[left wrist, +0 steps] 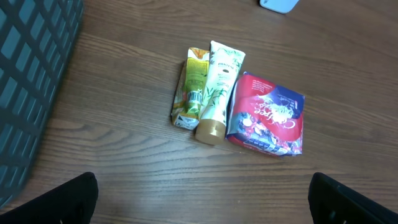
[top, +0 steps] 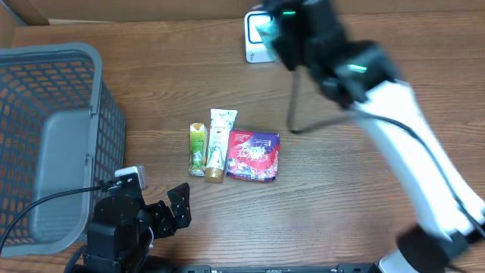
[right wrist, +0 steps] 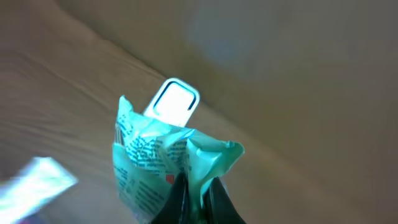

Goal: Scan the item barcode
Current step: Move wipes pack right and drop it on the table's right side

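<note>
**Packet held up at the scanner**

The wooden table (top: pixel 341 189) fills the overhead view. A grey mesh basket (top: pixel 53 54) stands along its left edge. The right arm (top: pixel 409 144) stretches from the near right corner across to the far edge. The left gripper (left wrist: pixel 205 199) sits low at the near left, just beside the basket, its fingers spread wide with nothing between them.

Three items lie side by side mid-table, touching one another. A red pouch (top: pixel 254 155) is on the right, a white tube (top: pixel 220 140) with a tan cap is in the middle, and a small green carton (top: pixel 198 148) is on the left.

The right gripper (right wrist: pixel 198 196) is clamped tight on the crimped edge of a green packet (right wrist: pixel 155 155). It holds the packet off the table, its printed side in view of the wrist camera. The packet is just in front of the white scanner (right wrist: pixel 174 99) at the far edge; whether they touch cannot be told.
</note>
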{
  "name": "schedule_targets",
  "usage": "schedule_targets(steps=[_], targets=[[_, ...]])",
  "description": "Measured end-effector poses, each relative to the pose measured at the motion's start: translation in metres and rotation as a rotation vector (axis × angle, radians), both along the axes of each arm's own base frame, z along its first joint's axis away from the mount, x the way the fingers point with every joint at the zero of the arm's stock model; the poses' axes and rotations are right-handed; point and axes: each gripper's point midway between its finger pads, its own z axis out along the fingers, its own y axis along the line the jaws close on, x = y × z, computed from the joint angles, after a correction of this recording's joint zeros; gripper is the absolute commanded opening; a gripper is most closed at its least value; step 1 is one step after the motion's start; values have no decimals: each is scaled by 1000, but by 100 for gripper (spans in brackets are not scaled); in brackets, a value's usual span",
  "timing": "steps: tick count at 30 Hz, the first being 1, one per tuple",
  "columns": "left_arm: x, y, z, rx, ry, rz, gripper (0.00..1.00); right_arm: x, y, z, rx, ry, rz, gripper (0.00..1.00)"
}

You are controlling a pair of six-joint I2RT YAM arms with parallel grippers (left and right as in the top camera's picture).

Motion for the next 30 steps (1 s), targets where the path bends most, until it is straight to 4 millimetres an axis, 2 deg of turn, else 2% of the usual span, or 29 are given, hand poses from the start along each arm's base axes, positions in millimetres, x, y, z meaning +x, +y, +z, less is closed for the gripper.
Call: schedule_targets(steps=[3,5,8,11,13,16,19,22,23,25,27,28,29,30], targets=[[0,0,0,0,0,0,100,-32,-44,14,154,89,-142,4],[0,0,0,0,0,0,100,-45,-78,13,242,150,-276,4],[0,0,0,0,0,0,100,-54,-142,-1,377,243,-560,4],[0,0,0,0,0,0,100,-49,-195,-22,493,274,-800,4],[0,0,0,0,0,0,100,-45,-228,-46,543,290,-938,4],[0,0,0,0,0,0,99,-36,-269,-97,615,303,-1102,4],[0,0,0,1,1,0,100,-40,-297,-160,672,362,-1229,4],[0,0,0,0,1,0,100,-58,-320,-219,739,406,-1368,4],[0,0,0,0,1,0,100,-61,-324,-227,752,409,-1388,4],[0,0,0,0,1,0,100,-67,-336,-245,782,392,-1436,15],[0,0,0,0,1,0,100,-73,-348,-259,807,372,-1475,45],[0,0,0,0,1,0,99,-76,-353,-266,819,360,-1494,70],[0,0,0,0,1,0,99,-78,-357,-269,823,350,-1501,85],[0,0,0,0,1,0,99,-78,-358,-272,825,343,-1502,93]])
